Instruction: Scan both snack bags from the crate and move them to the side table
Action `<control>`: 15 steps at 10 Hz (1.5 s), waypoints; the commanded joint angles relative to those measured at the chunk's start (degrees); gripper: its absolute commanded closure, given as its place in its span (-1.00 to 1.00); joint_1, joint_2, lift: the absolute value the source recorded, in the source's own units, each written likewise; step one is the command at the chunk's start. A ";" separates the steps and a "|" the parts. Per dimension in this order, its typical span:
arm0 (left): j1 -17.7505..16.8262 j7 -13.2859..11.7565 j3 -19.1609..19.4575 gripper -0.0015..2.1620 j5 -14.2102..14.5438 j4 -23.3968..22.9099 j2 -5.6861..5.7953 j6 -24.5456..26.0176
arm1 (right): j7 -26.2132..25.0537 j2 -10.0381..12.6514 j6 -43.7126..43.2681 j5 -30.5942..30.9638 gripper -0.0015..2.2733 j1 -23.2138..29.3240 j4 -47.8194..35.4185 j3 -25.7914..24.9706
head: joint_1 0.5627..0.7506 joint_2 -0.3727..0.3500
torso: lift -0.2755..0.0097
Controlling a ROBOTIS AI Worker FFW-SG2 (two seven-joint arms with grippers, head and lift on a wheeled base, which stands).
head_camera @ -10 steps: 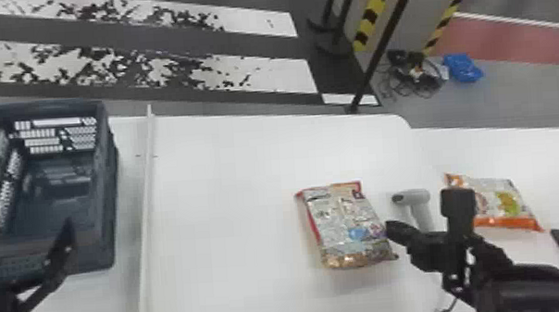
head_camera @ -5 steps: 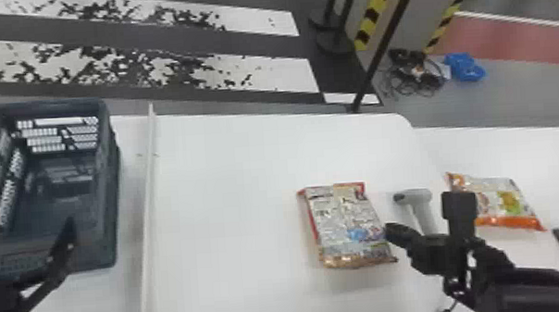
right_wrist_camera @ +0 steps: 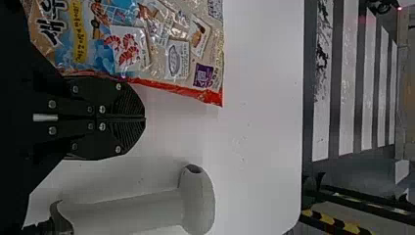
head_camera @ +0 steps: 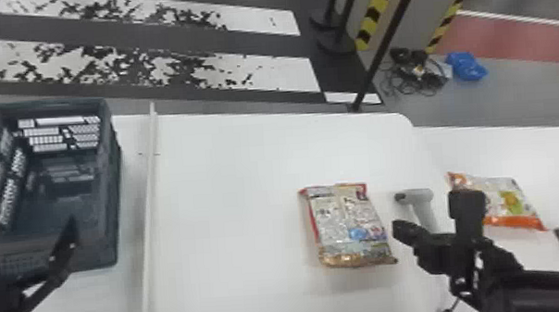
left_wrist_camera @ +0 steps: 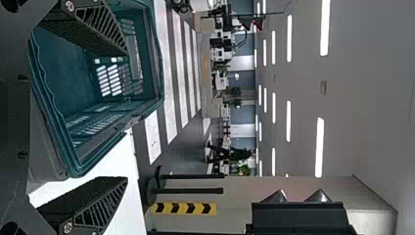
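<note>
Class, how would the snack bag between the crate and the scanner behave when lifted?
The bag would probably flex, as its film looks wrinkled. Its shiny surface may be slippery. Lying flat, it seems unlikely to roll.

On the shiny, multicoloured plastic snack bag with a red edge [right_wrist_camera: 147,49] stand large black lettering [right_wrist_camera: 53,30], a yellow strip [right_wrist_camera: 77,35] with smaller characters and a purple label [right_wrist_camera: 203,76] bearing a pale square code.
</note>
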 commanded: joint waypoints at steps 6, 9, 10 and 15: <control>0.09 0.00 -0.26 -0.92 0.09 -0.25 0.17 0.00 | -0.87 -1.59 6.83 3.13 -0.99 0.16 -4.00 -3.94 | 0.41 -0.85 | 0.40; 0.53 0.00 -0.09 -0.92 0.09 -0.43 0.26 0.00 | 1.33 -4.40 10.34 4.01 -0.98 -4.06 0.40 -3.51 | 0.41 -0.94 | 0.40; 0.62 0.00 0.00 -0.92 0.09 -0.51 0.26 0.00 | 2.12 -5.11 10.87 4.18 -0.98 -5.73 2.15 -3.07 | 0.41 -0.94 | 0.40; 0.62 0.00 0.35 -0.92 0.09 -0.43 0.17 0.00 | 4.32 -7.57 10.69 5.68 -0.91 -12.94 13.32 0.36 | 0.41 -0.93 | 0.40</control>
